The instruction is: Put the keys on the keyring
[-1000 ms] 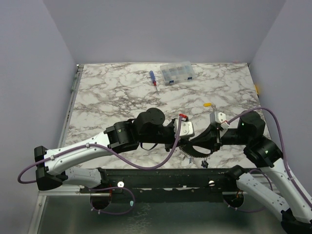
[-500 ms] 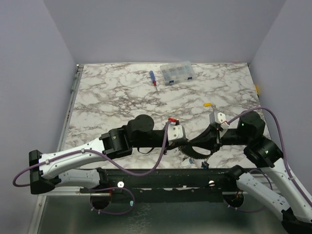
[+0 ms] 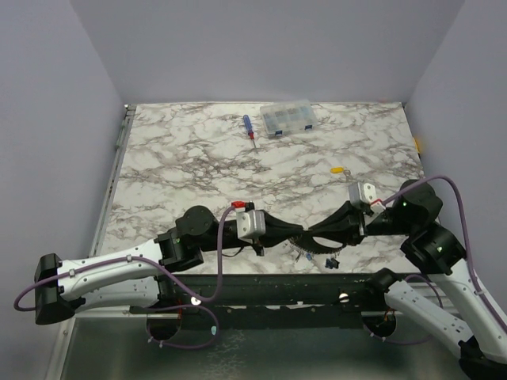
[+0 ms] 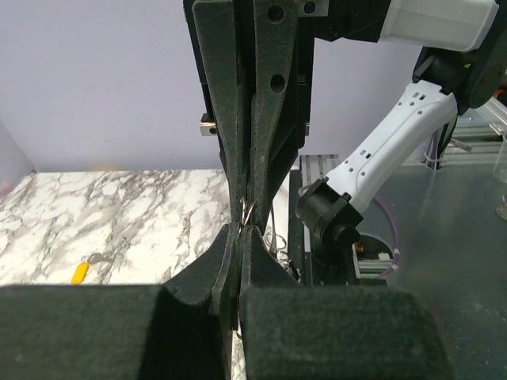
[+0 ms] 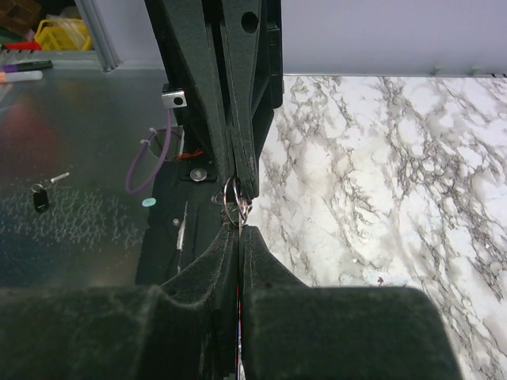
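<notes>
Meeting tip to tip, low centre of top view: black two-finger L gripper [image 3: 301,235] and R gripper [image 3: 311,236], jaws of both squeezed fully together. Pinching thin silver wire keyring [image 5: 226,194] right at junction of the tips, apparently from both sides; not showing which one is really bearing it. Sitting just below tips, by near table edge: small blue-headed key [image 3: 305,255] and black-headed key [image 3: 329,264]; too small to tell whether already threaded on. Lying well apart, up and right on white-grey marble table [image 3: 182,150]: tiny yellow-headed key [image 3: 339,169], long axis running approx left-right in frame. Being nearer R gripper than L, so judging R arm better placed for fetching it w/ L minding the keyring.
</notes>
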Controlling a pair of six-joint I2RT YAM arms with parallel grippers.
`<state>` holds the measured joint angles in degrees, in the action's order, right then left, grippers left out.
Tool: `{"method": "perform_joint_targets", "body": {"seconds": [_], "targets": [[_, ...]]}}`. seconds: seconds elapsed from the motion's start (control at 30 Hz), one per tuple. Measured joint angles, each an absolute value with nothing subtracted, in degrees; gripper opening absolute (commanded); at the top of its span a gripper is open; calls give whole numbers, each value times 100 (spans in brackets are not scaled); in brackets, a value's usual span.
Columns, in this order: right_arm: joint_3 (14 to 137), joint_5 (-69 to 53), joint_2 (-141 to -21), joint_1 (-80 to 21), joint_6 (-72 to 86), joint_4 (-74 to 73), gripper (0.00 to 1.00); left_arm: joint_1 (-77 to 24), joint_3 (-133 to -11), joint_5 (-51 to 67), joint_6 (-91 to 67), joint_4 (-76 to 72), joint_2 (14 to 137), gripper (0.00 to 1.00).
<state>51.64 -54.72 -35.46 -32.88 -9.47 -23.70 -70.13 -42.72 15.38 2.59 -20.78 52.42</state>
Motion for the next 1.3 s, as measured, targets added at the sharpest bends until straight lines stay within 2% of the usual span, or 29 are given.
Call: {"method": "perform_joint_targets", "body": {"seconds": [0.17, 0.27, 0.4, 0.5, 0.63, 0.77, 1.0, 1.3], "targets": [[5240, -5529, -3555, -3256, -884, -2359, 1, -7008, -4233, 1533, 169, -2281, 5242, 0], [5240, -5553, -3557, -3253, -797, -2359, 1, -7004, -4189, 1516, 64, -2362, 5242, 0], [5273, -5555, -3575, -3251, -770, -2414, 1, -6997, -4189, 1498, 21, -2359, 5249, 25], [5437, -5555, -3642, -3221, -825, -2681, 1, -6982, -4335, 1448, 56, -2062, 5256, 49], [5719, -5531, -3697, -3190, -961, -3024, 1, -6971, -4772, 1345, 200, -1334, 5308, 61], [5961, -5461, -3754, -3188, -1162, -3433, 1, -6971, -5380, 1291, 368, -486, 5426, 62], [6010, -5181, -3839, -3188, -1361, -3918, 1, -6971, -6748, 1258, 582, 1039, 5972, 48], [6125, -4751, -3933, -3188, -1330, -4226, 1, -6971, -7625, 1317, 832, 2265, 6777, 43]]}}
